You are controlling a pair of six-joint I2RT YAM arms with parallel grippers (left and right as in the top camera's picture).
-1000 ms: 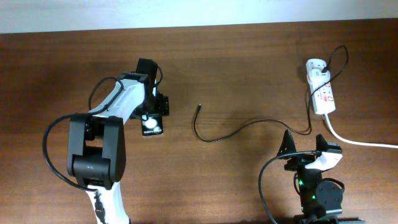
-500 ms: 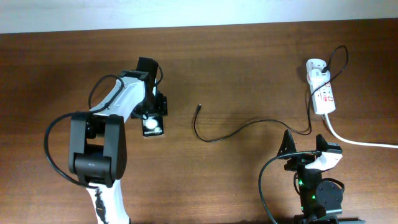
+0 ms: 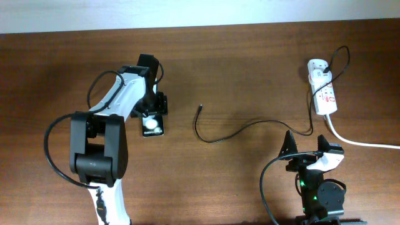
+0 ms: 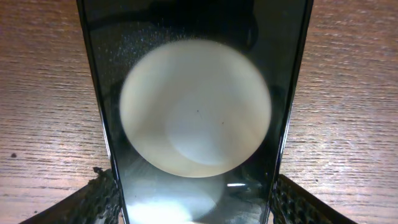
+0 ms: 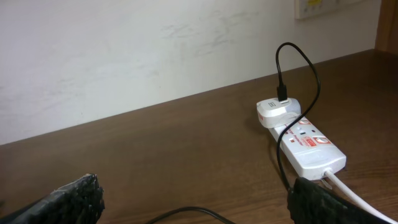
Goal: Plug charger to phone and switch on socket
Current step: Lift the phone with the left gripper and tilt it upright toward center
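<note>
The phone [image 3: 152,125] lies flat on the table at left, its glossy face [image 4: 196,93] mirroring a big round white spot. My left gripper [image 3: 153,107] reaches down over the phone's far end, and its fingers [image 4: 102,199] press against both long edges, so it is shut on the phone. The charger [image 3: 237,131] is a thin black cable lying loose mid-table, with its tip [image 3: 200,107] apart from the phone. The socket [image 3: 324,94] lies at the far right and holds a white adapter [image 5: 273,112]. My right gripper [image 3: 306,142] stands open and empty near the front edge.
A thick white cord [image 3: 362,142] runs from the socket off the right edge. The charger cable [image 5: 186,213] passes just beyond my right gripper [image 5: 196,186]. A pale wall rises behind the table's far edge.
My left gripper's fingers have closed in onto the phone's edges, and the arm shifted slightly. The right arm, cable and socket have not moved.
</note>
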